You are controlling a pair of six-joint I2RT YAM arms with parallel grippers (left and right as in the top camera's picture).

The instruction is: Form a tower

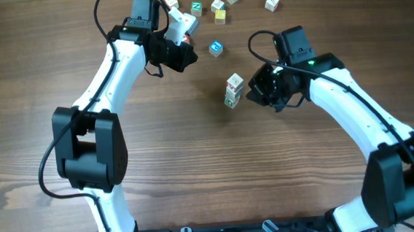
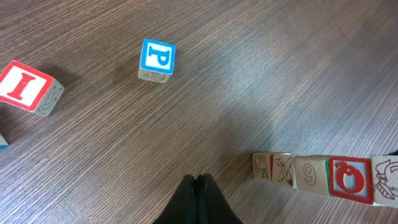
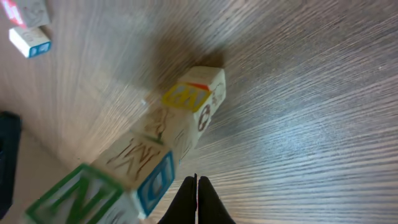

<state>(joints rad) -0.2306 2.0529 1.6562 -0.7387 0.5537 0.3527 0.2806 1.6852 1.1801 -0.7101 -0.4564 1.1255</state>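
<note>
The tower [image 1: 233, 90] is a narrow column of several white letter cubes standing mid-table. In the left wrist view the tower [image 2: 323, 177] runs along the lower right edge. In the right wrist view the tower [image 3: 163, 146] looms just left of the fingers, with a green N cube nearest the camera. My left gripper [image 1: 188, 57] is shut and empty, up and to the left of the tower; its jaws [image 2: 200, 182] are pressed together. My right gripper [image 1: 255, 91] is shut and empty, close beside the tower's right side, and its jaws [image 3: 196, 180] meet.
A blue P cube [image 1: 216, 49] [image 2: 157, 59] lies between the left gripper and the far cubes. A red I cube [image 2: 28, 87] lies to its left. Several loose letter cubes [image 1: 219, 11] are scattered along the far edge. Both white arms curve in from the near side.
</note>
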